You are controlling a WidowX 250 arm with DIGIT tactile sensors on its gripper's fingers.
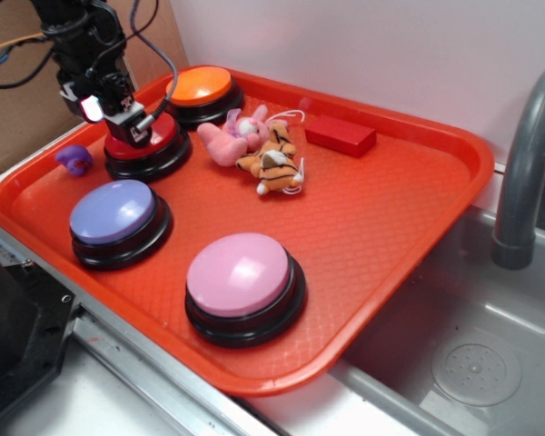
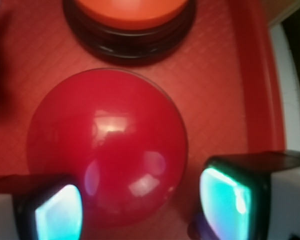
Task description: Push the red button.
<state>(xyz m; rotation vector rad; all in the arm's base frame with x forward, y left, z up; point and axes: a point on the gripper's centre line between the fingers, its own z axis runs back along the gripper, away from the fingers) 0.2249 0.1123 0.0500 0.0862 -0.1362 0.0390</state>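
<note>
Orange tray [image 1: 391, 209] on the counter beside a steel sink, white wall behind, and I take the tray as my landmark. Near its far-left corner sits the red button [image 1: 154, 145], with the orange button [image 1: 200, 86] just behind it toward the far rim and the purple button [image 1: 112, 211] nearer the front rim. The pink button [image 1: 239, 272] is at the front middle.

My gripper [image 1: 132, 127] is right over the red dome. From outside it looks to be at the top surface, though I can't say whether it is pressing. The jaws are parted: on the wrist feed I see both fingertips [image 2: 57, 212] spread to either side of the red button [image 2: 107, 150], holding nothing.

I judge the dome is hard, glossy plastic, so likely slippery and stiff, sprung on a heavy-ish black base. No grasp is needed; I'd bear straight down near the crown so the tip doesn't skid off the slope.

The outside view gives me the layout and the height over the dome. The wrist view gives me centring: the dome sits left of midline between the fingers, with reflections on its gloss.
</note>
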